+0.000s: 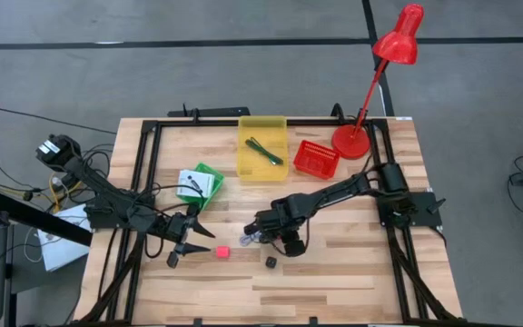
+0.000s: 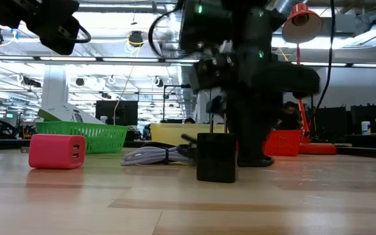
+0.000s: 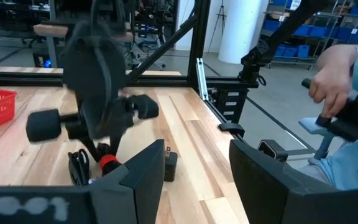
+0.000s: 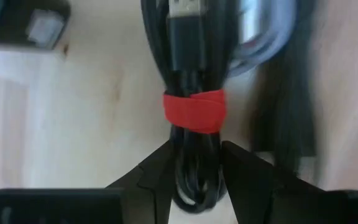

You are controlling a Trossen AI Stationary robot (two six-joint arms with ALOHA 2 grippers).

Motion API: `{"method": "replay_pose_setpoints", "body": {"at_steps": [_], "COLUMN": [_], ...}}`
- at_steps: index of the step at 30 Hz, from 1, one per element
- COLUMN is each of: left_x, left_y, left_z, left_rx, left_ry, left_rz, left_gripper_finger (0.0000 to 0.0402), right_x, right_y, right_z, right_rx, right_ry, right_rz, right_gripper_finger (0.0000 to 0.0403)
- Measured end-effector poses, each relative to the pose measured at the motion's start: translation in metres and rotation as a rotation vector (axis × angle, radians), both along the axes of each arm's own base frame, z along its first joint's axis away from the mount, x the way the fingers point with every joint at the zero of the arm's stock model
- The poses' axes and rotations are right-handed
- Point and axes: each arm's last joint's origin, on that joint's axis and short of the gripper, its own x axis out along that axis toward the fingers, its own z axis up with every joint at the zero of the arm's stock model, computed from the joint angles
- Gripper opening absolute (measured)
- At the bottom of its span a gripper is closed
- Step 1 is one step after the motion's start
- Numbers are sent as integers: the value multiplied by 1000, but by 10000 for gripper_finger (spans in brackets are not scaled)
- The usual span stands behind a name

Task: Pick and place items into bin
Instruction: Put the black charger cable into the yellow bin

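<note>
The black cable bundle, tied with a red band, is held low over the table in the middle, next to a pale grey cable. My right gripper is down on it, shut on the bundle. The pink cube and the black cube rest on the wood near the near edge. A white packet lies in a green tray. My left gripper hovers open just left of the pink cube, touching nothing. My right gripper pinches the black cable bundle between its two fingers, at the looped end just past the red band. The fingers come from above, pointing down, and lie across the strands. The bundle moves with the gripper.
The yellow bin stands at the far middle with a thin dark green thing in it. A red basket and a red lamp stand to its right. A person's hand shows beyond the table's edge.
</note>
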Motion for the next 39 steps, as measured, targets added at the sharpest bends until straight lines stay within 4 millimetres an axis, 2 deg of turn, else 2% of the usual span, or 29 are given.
{"method": "replay_pose_setpoints", "body": {"at_steps": [3,6,10,13,15,19,23,27,33,39], "left_x": [0,0,0,0,0,0,0,1,1,1], "left_y": [0,0,0,0,0,0,1,1,2,2], "left_z": [0,1,1,1,1,1,2,5,8,7], "left_rx": [-1,-4,-7,-7,-7,1,13,11,-10,-28], "left_ry": [-2,-6,-12,-12,-12,-15,-26,-58,-79,-68], "left_rz": [0,1,0,1,1,1,11,36,59,61], "left_gripper_finger": [172,172,172,172,172,172,172,172,172,172], "right_x": [1,1,-1,-6,-11,-19,-23,-21,-8,-1], "right_y": [0,-1,0,1,1,-1,-12,-39,-99,-168], "right_z": [-10,-12,-4,8,15,46,69,98,133,149], "right_rx": [-5,7,35,78,97,89,14,-79,-153,-204], "right_ry": [31,40,27,30,41,-12,-102,-216,-401,-542], "right_rz": [2,0,5,19,37,78,118,84,-13,-183], "right_gripper_finger": [119,107,58,23,23,27,24,24,24,24]}}
